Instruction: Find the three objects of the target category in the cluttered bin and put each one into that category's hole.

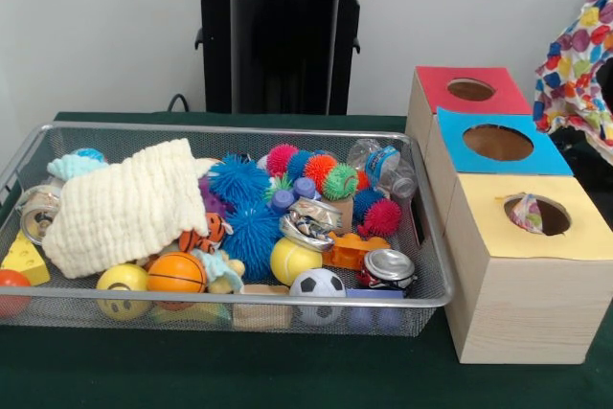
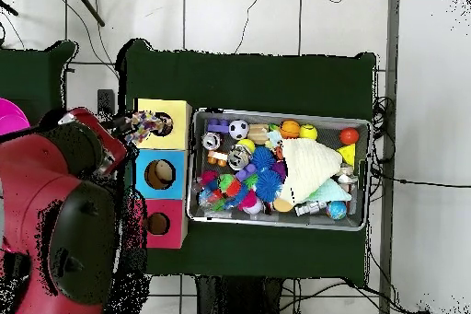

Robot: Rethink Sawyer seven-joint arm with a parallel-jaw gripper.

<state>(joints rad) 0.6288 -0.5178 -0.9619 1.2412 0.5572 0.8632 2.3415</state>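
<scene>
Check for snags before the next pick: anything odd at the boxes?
Yes: a patterned cloth pokes out of the yellow-topped wooden box's hole, not fully dropped in. The blue and red holes look clear.

Toys half-buried under the cream cloth (image 1: 129, 203); orange ball (image 1: 10, 291) edge-cropped.

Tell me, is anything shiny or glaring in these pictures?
Front view: the crushed can shows a bright glint on its silvery top, and the mesh bin rim gleams softly. Overhead view: light is flat, with no glare on the floor tiles.
</scene>
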